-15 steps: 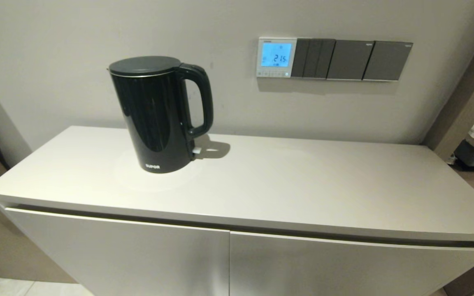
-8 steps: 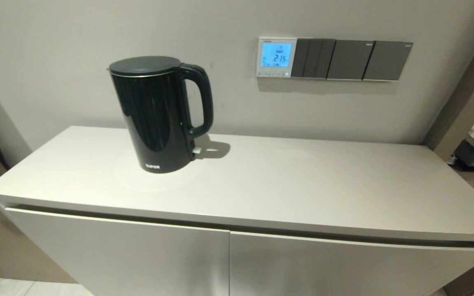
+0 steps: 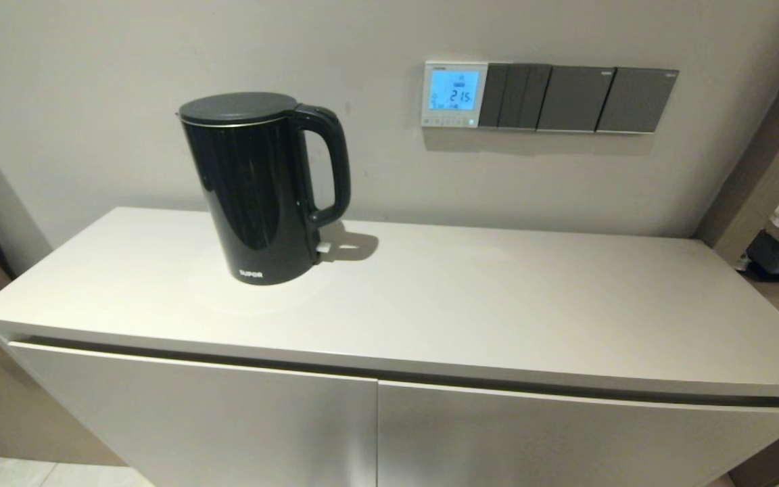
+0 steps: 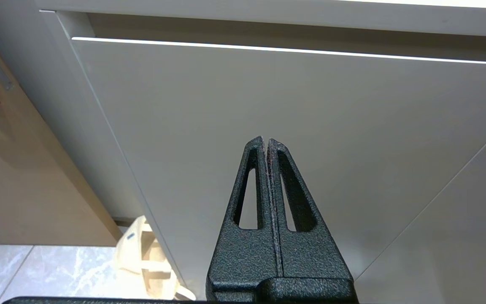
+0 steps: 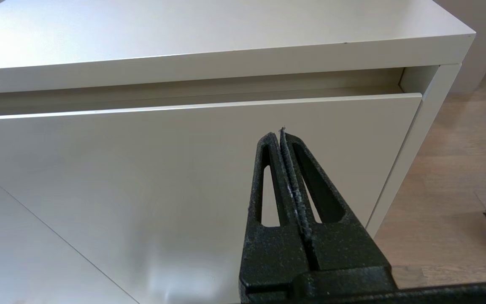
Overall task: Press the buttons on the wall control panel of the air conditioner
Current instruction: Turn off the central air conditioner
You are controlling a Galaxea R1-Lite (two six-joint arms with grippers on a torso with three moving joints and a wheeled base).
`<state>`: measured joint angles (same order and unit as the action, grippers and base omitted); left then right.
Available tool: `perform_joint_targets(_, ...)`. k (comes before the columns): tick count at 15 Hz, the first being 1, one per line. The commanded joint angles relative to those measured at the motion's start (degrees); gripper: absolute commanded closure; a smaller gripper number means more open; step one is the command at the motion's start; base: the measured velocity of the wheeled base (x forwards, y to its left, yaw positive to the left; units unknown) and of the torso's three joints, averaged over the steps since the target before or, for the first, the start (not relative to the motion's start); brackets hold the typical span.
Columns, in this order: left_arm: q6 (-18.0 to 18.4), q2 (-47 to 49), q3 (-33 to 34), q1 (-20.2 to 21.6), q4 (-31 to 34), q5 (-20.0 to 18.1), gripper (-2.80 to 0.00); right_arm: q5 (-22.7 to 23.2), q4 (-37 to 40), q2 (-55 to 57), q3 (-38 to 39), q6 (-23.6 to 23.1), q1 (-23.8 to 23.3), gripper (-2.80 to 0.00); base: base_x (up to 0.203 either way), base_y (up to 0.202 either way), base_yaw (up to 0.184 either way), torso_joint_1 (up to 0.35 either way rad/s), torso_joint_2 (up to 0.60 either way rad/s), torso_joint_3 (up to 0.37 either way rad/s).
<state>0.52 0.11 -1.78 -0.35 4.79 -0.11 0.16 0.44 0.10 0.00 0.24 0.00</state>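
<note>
The white wall control panel (image 3: 455, 94) hangs on the wall above the cabinet, its screen lit blue and showing digits. The row of tiny pale buttons (image 3: 449, 122) runs along its lower edge. Neither arm shows in the head view. My left gripper (image 4: 266, 141) is shut and empty, low in front of the left cabinet door. My right gripper (image 5: 280, 135) is shut and empty, low in front of the right cabinet door, just below the cabinet top.
Dark grey switch plates (image 3: 575, 99) sit right of the panel. A black electric kettle (image 3: 257, 187) stands on the white cabinet top (image 3: 498, 297), left of the panel. A cream bag (image 4: 146, 257) lies on the floor left of the cabinet.
The small symbols on the panel's lit screen differ slightly. Nothing else has moved.
</note>
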Motion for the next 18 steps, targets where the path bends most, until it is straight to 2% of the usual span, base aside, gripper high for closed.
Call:
perform_joint_targets(1,0.00,-0.02,0.02,0.00,0.04,-0.04,0.00,-0.07,-0.06,0.17,0.00,0.20,0.09,0.00,0.000,0.000,0.000,0.000,0.00,0.000)
perform_joint_targets(11,0.00,-0.02,0.02,0.00,0.04,0.02,0.00,-0.16,-0.09,0.25,0.00,0.28,-0.09,0.00,0.000,0.000,0.000,0.000,0.00,0.000)
perform_joint_targets(18,0.00,-0.02,0.02,0.00,0.04,0.02,0.00,-0.22,-0.36,-0.01,-1.32,-1.96,-0.18,0.00,0.000,0.000,0.000,0.000,0.00,0.000)
